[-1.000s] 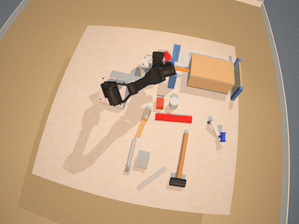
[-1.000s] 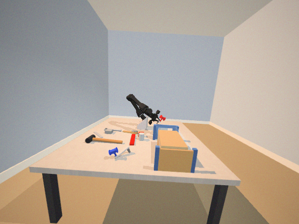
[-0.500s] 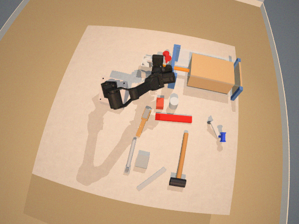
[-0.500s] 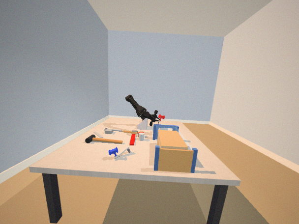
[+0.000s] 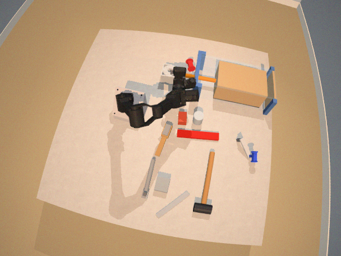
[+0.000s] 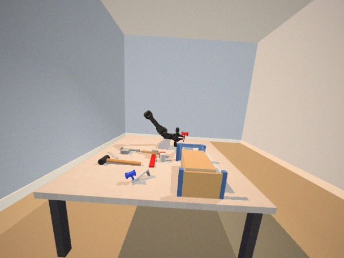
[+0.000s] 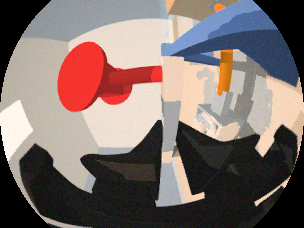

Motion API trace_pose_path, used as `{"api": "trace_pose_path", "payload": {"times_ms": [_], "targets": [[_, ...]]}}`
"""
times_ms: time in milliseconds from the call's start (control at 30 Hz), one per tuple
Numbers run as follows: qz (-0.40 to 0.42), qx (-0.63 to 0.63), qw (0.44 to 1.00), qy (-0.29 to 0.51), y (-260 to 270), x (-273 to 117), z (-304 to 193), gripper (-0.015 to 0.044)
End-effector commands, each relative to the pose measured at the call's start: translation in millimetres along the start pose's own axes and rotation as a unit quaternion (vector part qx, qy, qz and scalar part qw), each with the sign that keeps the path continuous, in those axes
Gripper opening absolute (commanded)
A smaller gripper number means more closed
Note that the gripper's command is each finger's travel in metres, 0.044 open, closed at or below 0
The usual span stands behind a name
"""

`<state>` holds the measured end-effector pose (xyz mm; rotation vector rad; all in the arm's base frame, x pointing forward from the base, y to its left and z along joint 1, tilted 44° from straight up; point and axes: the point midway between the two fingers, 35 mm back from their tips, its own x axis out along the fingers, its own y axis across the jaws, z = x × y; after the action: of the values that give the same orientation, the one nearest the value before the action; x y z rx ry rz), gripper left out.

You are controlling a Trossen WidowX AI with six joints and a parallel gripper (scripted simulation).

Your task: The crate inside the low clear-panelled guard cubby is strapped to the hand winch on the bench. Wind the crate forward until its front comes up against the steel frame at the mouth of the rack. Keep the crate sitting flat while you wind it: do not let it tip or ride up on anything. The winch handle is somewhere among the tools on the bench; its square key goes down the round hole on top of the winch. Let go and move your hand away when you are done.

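My gripper (image 6: 180,138) (image 7: 166,122) is shut on the grey arm of the red-knobbed handle. The handle's red knob (image 5: 190,64) (image 6: 184,133) (image 7: 82,77) sticks out to one side; its key end is not clearly visible. The handle is held above the bench, near the winch (image 5: 167,69) (image 7: 220,125), which my arm partly covers in the top view. An orange strap (image 5: 207,79) (image 7: 226,72) runs under the blue frame (image 5: 199,60) (image 6: 190,145) (image 7: 235,37) to the crate (image 5: 241,74) (image 6: 198,159). The crate sits flat, with a gap between its front and the frame.
A blue-knobbed handle (image 5: 253,156) (image 6: 130,175) lies on the bench. A red bar (image 5: 197,135), red block (image 5: 182,118), white cylinder (image 5: 198,115), mallet (image 5: 208,179), wooden-handled tool (image 5: 161,144) and grey block (image 5: 162,182) lie around. The blue frame stands close beside my gripper.
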<state>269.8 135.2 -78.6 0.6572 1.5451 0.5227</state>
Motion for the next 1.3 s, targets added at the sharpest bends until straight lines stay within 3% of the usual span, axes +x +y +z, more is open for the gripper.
{"api": "trace_pose_path", "payload": {"times_ms": [0, 300, 700, 1267], "targets": [[0.035, -0.005, 0.999, 0.002, 3.4, 0.4, -1.3, 0.0], [0.024, -0.001, 1.0, 0.0, 0.1, 0.9, -0.6, 0.0], [0.027, -0.001, 1.0, 0.0, -3.8, 54.2, -18.3, 0.0], [0.038, 0.007, 0.999, 0.001, -11.5, 62.9, -14.9, 0.0]]}}
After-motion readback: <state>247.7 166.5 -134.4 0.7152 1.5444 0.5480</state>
